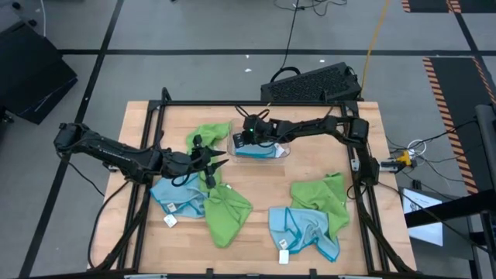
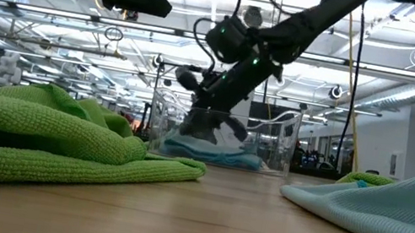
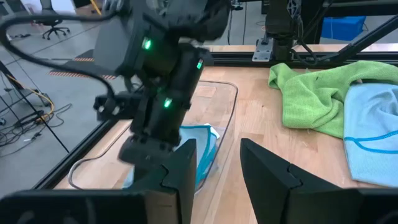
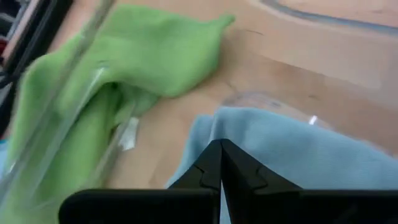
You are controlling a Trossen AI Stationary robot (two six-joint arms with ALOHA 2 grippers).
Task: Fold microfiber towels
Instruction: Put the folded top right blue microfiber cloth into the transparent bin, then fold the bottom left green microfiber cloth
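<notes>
The right gripper (image 4: 220, 163), jaws clenched, is pressed onto a blue towel (image 4: 298, 158) in the tray (image 2: 280, 142); the left gripper (image 3: 217, 168) is held empty, jaws parted.

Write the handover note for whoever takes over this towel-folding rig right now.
Right end effector: shut, down in the clear tray on the folded blue towel.
Left end effector: open, empty, above the table beside the tray.
Done: one blue towel in the tray.
Left: green towel beside the tray, blue and green at front left, green and blue at front right, all crumpled.
</notes>
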